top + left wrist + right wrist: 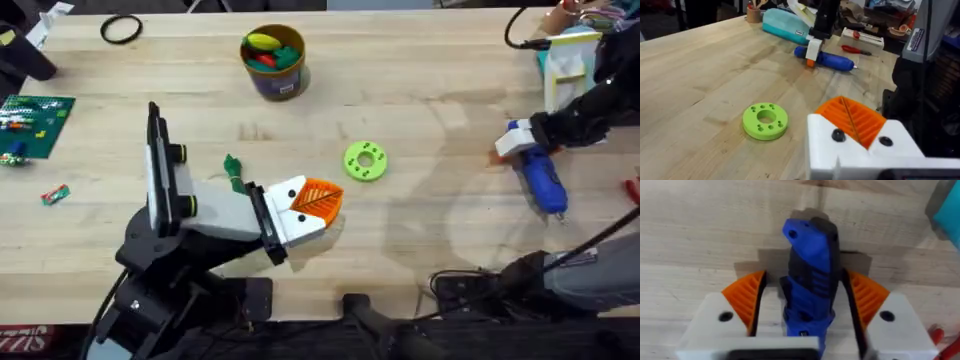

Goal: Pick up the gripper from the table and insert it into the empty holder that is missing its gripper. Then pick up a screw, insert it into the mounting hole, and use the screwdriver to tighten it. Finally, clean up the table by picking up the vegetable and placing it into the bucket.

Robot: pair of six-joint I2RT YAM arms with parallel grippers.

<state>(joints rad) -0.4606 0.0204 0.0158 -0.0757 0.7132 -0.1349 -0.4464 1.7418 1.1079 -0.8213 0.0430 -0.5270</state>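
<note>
Right gripper (pixel 802 305): the two orange ribbed pads (pixel 747 297) stand on either side of the blue screwdriver (pixel 807 275), with the tool's dark ribbed handle between them. The pads stand open around the handle, with a visible gap between the left pad and the tool. In the overhead view the same gripper (pixel 515 145) is at the table's right side, over the upper end of the screwdriver (pixel 545 180), which lies flat on the wood.

Left gripper (pixel 315 205): the white fingers with orange pads appear brought together with nothing between them, near the middle of the table. In the left wrist view one orange pad (pixel 852 117) shows above the white body; the gap cannot be told there.

Green ring-shaped part (pixel 365 161): flat on the table, just beyond the left gripper, apart from it. It has a centre bore and small holes around the face (pixel 765 120).

Small green vegetable piece (pixel 233 172): on the table beside the left arm's wrist.

Bucket (pixel 276 80): upright at the far middle of the table, holding yellow, red and green items.

Wooden table (pixel 420 90): also carries a green circuit board (pixel 35 122) at the left edge and a black ring (pixel 121 30) at the far left
</note>
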